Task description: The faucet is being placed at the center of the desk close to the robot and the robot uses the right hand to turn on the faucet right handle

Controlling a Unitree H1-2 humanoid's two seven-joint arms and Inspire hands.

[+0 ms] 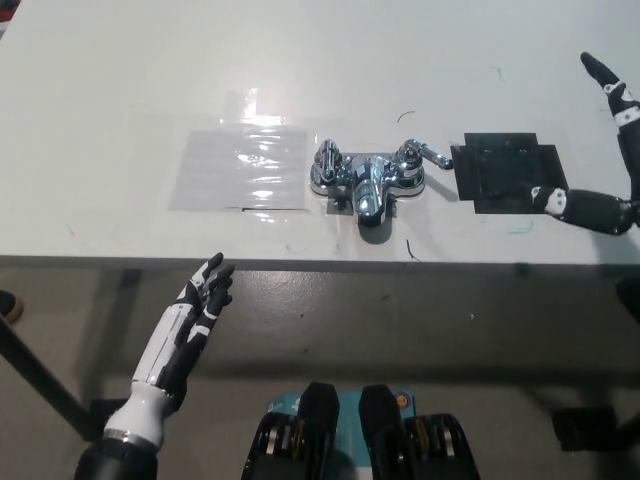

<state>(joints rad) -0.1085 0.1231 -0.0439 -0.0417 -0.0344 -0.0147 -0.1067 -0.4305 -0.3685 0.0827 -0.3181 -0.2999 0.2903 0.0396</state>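
A chrome faucet [368, 178] stands near the front edge of the white desk [120, 90], at its middle. Its right handle [417, 155] has a lever pointing toward the picture's right. My black right hand [612, 150] is at the right edge of the picture, over the desk, open with fingers spread wide. It is well to the right of the handle, apart from it. My white left hand [196, 313] rests open below the desk's front edge, at the lower left.
A black square patch [510, 172] lies on the desk just right of the faucet. A glossy clear sheet [240, 165] is taped down to its left. The desk's front edge [300, 262] runs across the picture.
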